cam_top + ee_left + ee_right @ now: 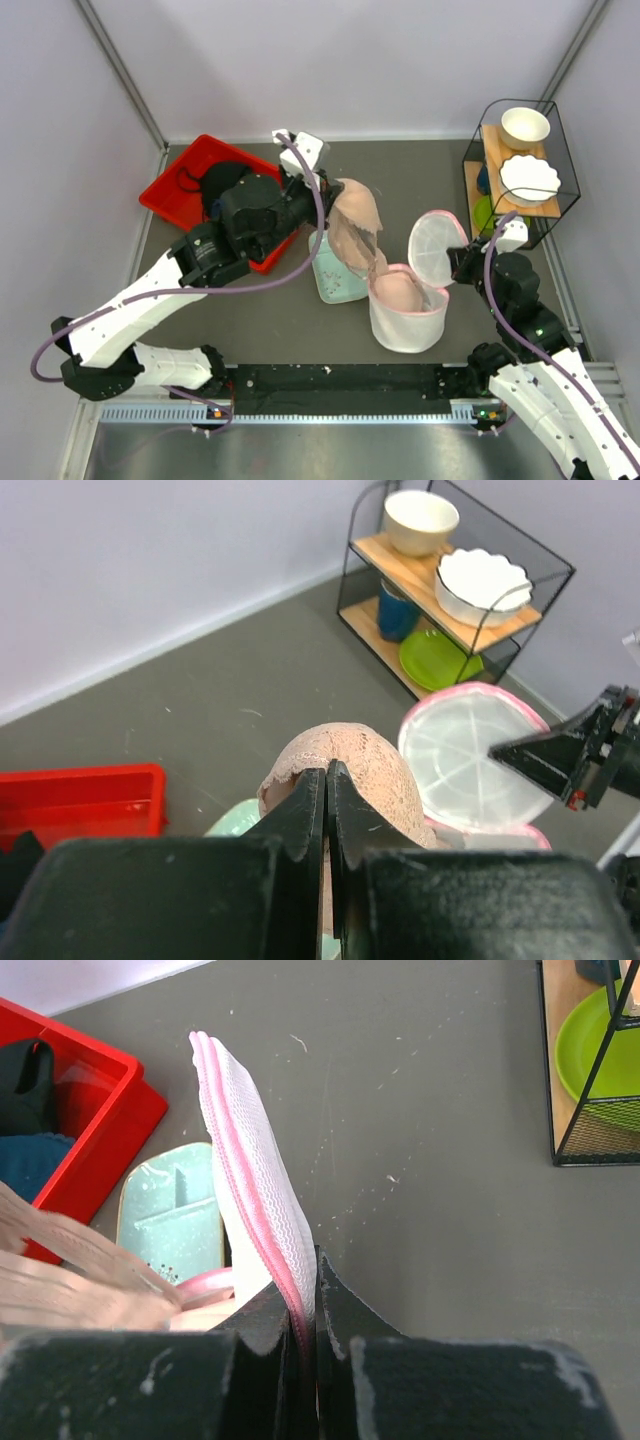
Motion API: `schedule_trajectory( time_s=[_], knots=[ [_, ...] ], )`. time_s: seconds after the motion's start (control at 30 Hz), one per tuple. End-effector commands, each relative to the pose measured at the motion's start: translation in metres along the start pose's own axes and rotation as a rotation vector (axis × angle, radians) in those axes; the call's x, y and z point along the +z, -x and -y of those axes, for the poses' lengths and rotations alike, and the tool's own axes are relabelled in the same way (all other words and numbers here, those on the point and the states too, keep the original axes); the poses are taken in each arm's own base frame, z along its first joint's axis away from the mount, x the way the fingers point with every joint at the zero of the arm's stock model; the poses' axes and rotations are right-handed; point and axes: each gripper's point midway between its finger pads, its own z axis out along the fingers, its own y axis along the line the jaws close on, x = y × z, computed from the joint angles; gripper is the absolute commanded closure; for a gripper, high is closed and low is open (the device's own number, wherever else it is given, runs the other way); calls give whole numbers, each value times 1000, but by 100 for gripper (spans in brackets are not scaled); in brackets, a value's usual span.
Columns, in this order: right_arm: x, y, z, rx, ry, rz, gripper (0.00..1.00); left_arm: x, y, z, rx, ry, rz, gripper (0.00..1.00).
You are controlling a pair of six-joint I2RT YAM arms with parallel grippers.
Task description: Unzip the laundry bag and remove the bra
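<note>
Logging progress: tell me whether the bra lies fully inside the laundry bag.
No, the left tool holds the bra up by one cup just left of the laundry bag, the rest trailing down to its open top.

The laundry bag is a round drum of white translucent mesh with pink trim, standing upright with its mouth open. Its circular lid is unzipped and stands raised almost on edge at the bag's far right side, with its rim pinched in the right gripper. The bra, pale peach with rounded padded cups, hangs from the closed left gripper. Its lower end reaches the bag's left rim.
</note>
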Motion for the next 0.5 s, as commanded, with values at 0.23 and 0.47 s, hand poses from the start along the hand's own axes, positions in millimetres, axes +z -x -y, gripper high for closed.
schedule_trajectory(
  time_s=[0.23,0.47],
  knots=[
    [-5,25,-11,36,32,63,100,-55,125,-51,20,224,377,100],
    [-6,27,-13,34,37,66,100,-85,168,-96,106,486,471,100]
  ],
)
